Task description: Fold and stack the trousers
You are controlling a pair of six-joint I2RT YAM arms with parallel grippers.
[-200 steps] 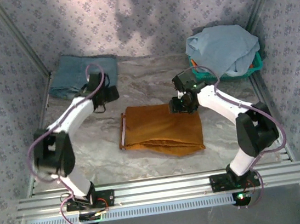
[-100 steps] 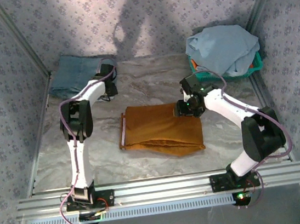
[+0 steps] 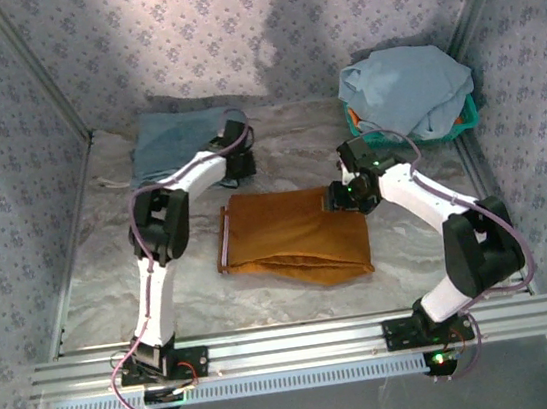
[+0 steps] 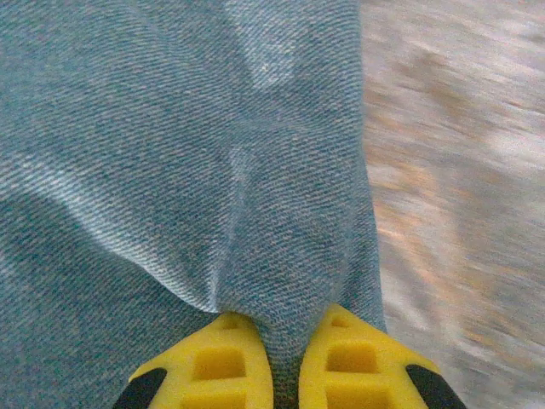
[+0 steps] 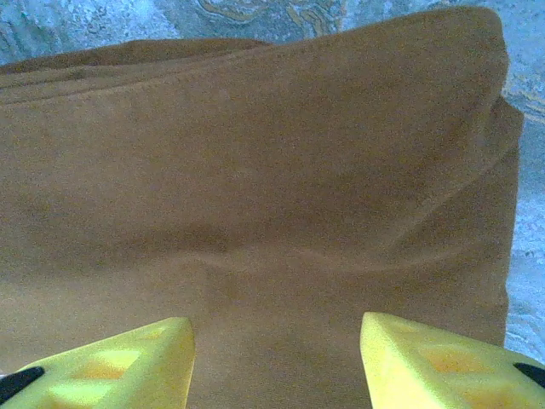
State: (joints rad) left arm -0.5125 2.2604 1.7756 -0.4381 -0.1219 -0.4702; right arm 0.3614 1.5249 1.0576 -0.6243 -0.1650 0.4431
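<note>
Operator: Where are the trousers?

Technician: The trousers lie folded into a flat, roughly rectangular pack at the middle of the table. They sit just beyond the aluminium rail at the near edge, which carries both arm bases. The pale waistband trim runs along the pack's left edge. Stacked layers show along its near edge.

Operator: State of the right gripper?

Technician: The right gripper sits at the far right corner of the pack. In the right wrist view the right fingers stand apart above the top layer of rust-orange cloth, with nothing clamped between them. Whether the tips touch the cloth cannot be told.

Operator: And the left gripper?

Technician: The left gripper is farther back, at the near right edge of the denim garment, which lies toward the far left corner of the table. In the left wrist view the left fingers are closed together on a pinched ridge of the teal-blue denim. The table surface beside the garment is blurred in that view.

Operator: Anything else on the far side?

Technician: A green basket stands in the far right corner. A pale blue garment is heaped in it and spills over the rim, well apart from the trousers
</note>
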